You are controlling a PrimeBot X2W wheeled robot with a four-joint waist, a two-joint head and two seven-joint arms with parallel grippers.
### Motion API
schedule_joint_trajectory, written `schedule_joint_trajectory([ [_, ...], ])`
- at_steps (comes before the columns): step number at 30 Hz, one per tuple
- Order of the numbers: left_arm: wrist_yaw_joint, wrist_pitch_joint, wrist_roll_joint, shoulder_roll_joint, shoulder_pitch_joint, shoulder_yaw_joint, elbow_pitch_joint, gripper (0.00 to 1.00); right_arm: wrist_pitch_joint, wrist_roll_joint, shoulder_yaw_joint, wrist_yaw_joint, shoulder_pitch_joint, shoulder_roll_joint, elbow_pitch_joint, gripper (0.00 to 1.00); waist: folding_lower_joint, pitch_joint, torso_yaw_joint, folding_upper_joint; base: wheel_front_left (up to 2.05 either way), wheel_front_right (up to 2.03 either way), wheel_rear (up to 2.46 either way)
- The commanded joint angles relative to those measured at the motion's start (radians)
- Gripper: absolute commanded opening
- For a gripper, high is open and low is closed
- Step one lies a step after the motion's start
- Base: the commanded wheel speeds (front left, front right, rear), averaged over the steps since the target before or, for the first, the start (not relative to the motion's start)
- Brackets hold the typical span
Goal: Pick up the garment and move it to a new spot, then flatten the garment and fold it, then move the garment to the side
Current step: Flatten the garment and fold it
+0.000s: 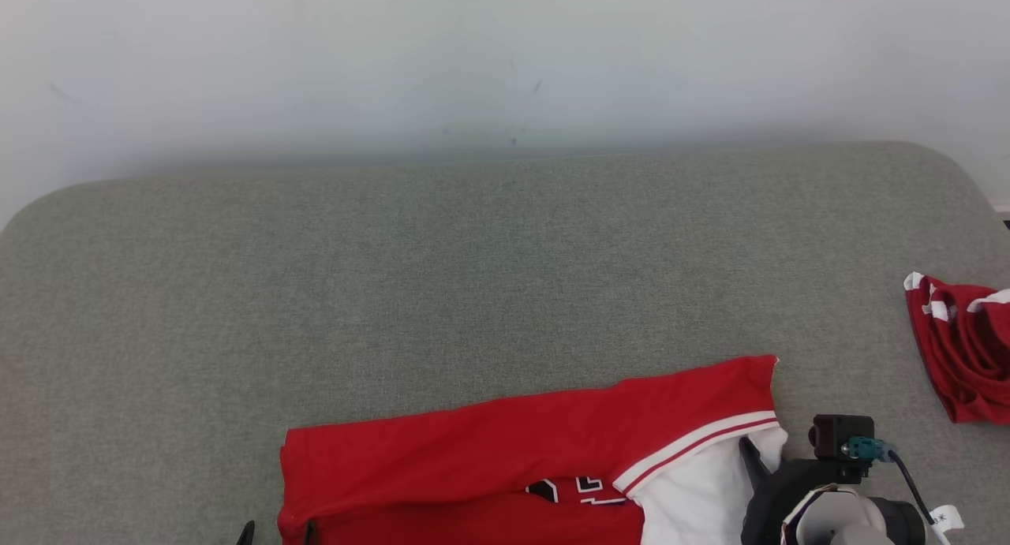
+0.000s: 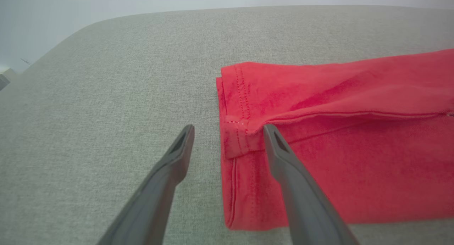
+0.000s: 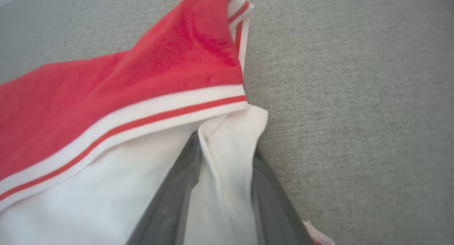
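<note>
Fingers of the right gripper (image 3: 225, 143) stand on both sides of a raised fold of white cloth and are closing around it, so this gripper is not yet gripping the red jersey (image 3: 106, 92) at its white part. The fold sits just below the white trim with one red stripe (image 3: 156, 113). In the head view this gripper is at the lower right, at the right end of the jersey, with the black wrist camera (image 1: 832, 436) and a teal connector (image 1: 865, 449) just behind it.

The left gripper (image 2: 228, 129) has its fingers spread wide and holds nothing. Its right finger reaches over the stitched hem at the left corner of the jersey, where a small flap is turned over. Its left finger is over the bare grey fabric surface (image 2: 88, 113), just beside the edge of the cloth. Whether the fingertips touch anything I cannot tell.

The jersey lies flat on the near part of the surface, its long side running left to right, with one red layer folded over the rest. Part of a black and white number (image 1: 572, 488) shows under that fold. A second red garment (image 1: 959, 352) with white trim lies crumpled at the far right, well apart from the jersey. Behind the surface stands a pale wall (image 1: 473, 56).
</note>
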Motion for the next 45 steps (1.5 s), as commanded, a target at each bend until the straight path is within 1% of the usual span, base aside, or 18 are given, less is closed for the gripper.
schedule_joint_trajectory([
  [1, -0.005, -0.003, 0.004, -0.002, -0.013, 0.004, 0.004, 1.00, -0.003, 0.011, 0.004, 0.002, 0.008, 0.002, 0.025, 0.00, -0.0001, 0.000, 0.003, 0.0001, 0.00, 0.00, 0.00],
  [5, -0.005, -0.003, 0.007, -0.005, -0.013, 0.006, 0.006, 1.00, -0.044, 0.019, -0.033, -0.001, -0.009, -0.023, 0.051, 0.00, -0.0001, 0.001, 0.007, 0.0001, 0.00, 0.00, 0.00],
  [10, -0.010, -0.003, 0.004, -0.009, -0.006, 0.010, 0.010, 1.00, -0.137, 0.007, -0.128, -0.001, -0.036, -0.060, 0.099, 0.00, -0.0001, -0.001, 0.007, 0.0001, 0.00, 0.00, 0.00],
  [13, -0.012, -0.003, 0.001, -0.011, 0.002, 0.013, 0.012, 1.00, -0.179, -0.011, -0.166, 0.000, -0.055, -0.063, 0.118, 0.00, -0.0001, -0.006, 0.001, 0.0001, 0.00, 0.00, 0.00],
  [17, -0.015, -0.003, -0.002, -0.015, 0.012, 0.013, 0.015, 1.00, -0.202, -0.022, -0.159, 0.000, -0.061, -0.049, 0.109, 0.00, -0.0001, -0.018, -0.013, 0.0001, 0.00, 0.00, 0.00],
  [19, -0.014, -0.003, -0.003, -0.016, 0.016, 0.012, 0.018, 1.00, -0.205, -0.020, -0.138, 0.000, -0.056, -0.036, 0.088, 0.00, -0.0001, -0.026, -0.023, 0.0001, 0.00, 0.00, 0.00],
  [22, -0.020, -0.003, -0.002, -0.017, 0.024, 0.003, 0.023, 1.00, -0.193, -0.001, -0.079, 0.000, -0.038, -0.005, 0.035, 0.00, -0.0001, -0.038, -0.039, 0.0001, 0.00, 0.00, 0.00],
  [25, -0.021, -0.003, -0.008, -0.019, 0.025, -0.002, 0.025, 1.00, -0.178, 0.017, -0.027, 0.000, -0.012, 0.004, -0.035, 0.00, -0.0001, -0.046, -0.050, 0.0001, 0.00, 0.00, 0.00],
  [27, -0.024, -0.003, -0.005, -0.020, 0.023, -0.015, 0.026, 1.00, -0.151, 0.047, 0.009, 0.000, 0.013, 0.026, -0.081, 0.00, -0.0001, -0.050, -0.054, 0.0001, 0.00, 0.00, 0.00],
  [31, -0.031, -0.003, 0.000, -0.020, 0.014, -0.035, 0.033, 1.00, -0.092, 0.091, 0.090, 0.000, 0.054, 0.040, -0.184, 0.00, -0.0001, -0.055, -0.052, 0.0001, 0.00, 0.00, 0.00],
  [36, -0.038, -0.003, 0.008, -0.021, 0.006, -0.067, 0.043, 1.00, -0.014, 0.139, 0.192, 0.000, 0.099, 0.055, -0.308, 0.00, -0.0001, -0.057, -0.034, 0.0001, 0.00, 0.00, 0.00],
  [39, -0.041, -0.003, 0.014, -0.021, 0.001, -0.085, 0.047, 1.00, 0.023, 0.162, 0.240, 0.000, 0.110, 0.064, -0.359, 0.00, -0.0001, -0.055, -0.016, 0.0001, 0.00, 0.00, 0.00],
  [42, -0.049, -0.003, 0.016, -0.021, -0.005, -0.102, 0.053, 1.00, 0.054, 0.183, 0.301, 0.000, 0.106, 0.081, -0.390, 0.00, -0.0001, -0.053, 0.018, 0.0001, 0.00, 0.00, 0.00],
  [45, -0.051, -0.003, 0.020, -0.021, -0.006, -0.113, 0.058, 1.00, 0.064, 0.196, 0.350, 0.000, 0.089, 0.096, -0.395, 0.00, -0.0001, -0.051, 0.047, 0.0001, 0.00, 0.00, 0.00],
])
